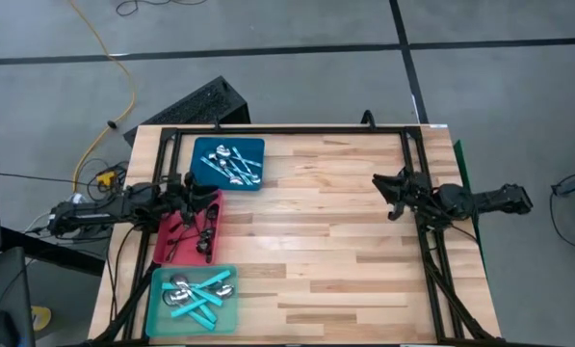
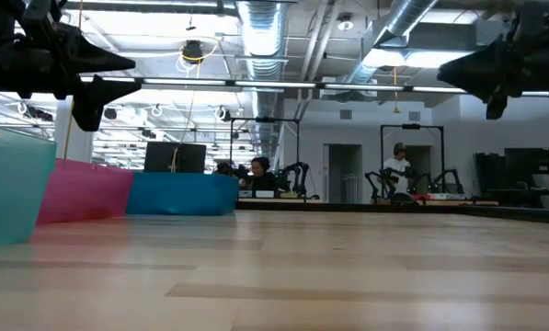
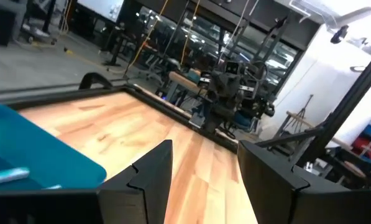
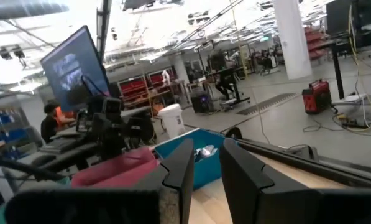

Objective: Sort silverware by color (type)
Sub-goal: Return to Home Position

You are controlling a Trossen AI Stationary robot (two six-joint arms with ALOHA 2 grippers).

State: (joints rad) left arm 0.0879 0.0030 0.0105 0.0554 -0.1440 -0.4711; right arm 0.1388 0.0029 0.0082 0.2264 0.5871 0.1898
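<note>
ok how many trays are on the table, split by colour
blue tray: 1
red tray: 1
teal tray: 1
total: 3

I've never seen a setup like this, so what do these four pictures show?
It is a robot: two dark arms at a wooden table, each ending in a two-finger claw. One picture looks straight down, one level across the tabletop, two from wrist cameras. Three trays sit at the left: the blue tray holds silver spoons, the red tray black spoons, the teal tray turquoise-handled spoons. The left claw hangs over the red tray, the right claw over bare wood; both are open and empty.
</note>
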